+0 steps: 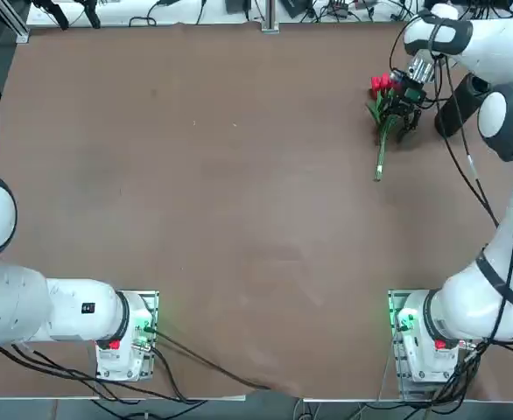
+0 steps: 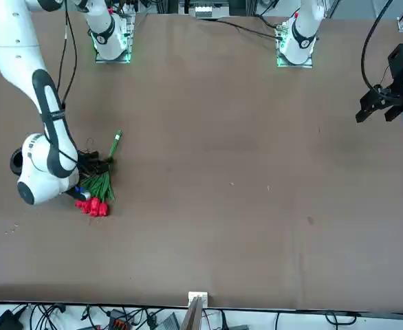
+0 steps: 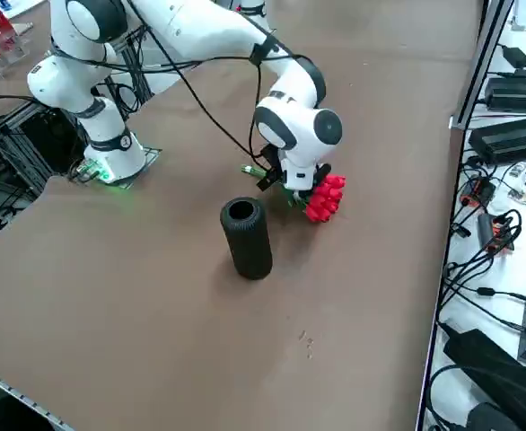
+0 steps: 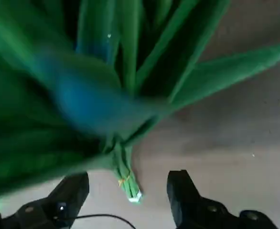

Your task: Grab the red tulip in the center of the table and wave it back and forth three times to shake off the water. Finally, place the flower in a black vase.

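Red tulip (image 1: 383, 114) flat on desk (image 1: 221, 219), far right part rather than middle, stem toward robot, heads away. Right gripper (image 4: 129, 191) low over leaves, fingers (image 4: 73, 188) wide apart, straddling stem, nothing held; probably lined up for a pinch near the leaf base. Black vase (image 3: 246, 237) upright just beside, mouth up, ready for later insertion.

Wrist view: stem between the fingers, no contact visible. Side view: vase mouth and red heads, a finger visible below wrist. Front view: vase mostly hidden by arm.
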Controlling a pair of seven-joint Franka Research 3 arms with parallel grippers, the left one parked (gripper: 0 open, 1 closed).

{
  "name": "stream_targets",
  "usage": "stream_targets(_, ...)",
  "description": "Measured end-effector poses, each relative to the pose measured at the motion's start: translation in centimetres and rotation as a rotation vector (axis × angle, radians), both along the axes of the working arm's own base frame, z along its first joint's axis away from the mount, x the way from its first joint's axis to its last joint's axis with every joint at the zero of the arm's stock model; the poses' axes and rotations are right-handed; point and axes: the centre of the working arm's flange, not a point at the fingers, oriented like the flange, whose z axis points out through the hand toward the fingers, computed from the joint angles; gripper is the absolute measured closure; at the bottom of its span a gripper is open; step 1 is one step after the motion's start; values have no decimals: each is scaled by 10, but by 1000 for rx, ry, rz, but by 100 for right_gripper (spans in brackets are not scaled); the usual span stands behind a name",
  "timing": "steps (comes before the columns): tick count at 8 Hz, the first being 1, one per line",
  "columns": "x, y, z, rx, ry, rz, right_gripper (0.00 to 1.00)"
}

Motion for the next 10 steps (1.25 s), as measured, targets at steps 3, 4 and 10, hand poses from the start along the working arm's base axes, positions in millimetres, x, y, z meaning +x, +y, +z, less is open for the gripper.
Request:
stream_targets(3,4,0,-7,-22,-18,-18,0)
stream_targets(4,5,0,-10,-31,-25,-21,2)
stream_targets(10,14,2,-2,-51,-45,-46,85)
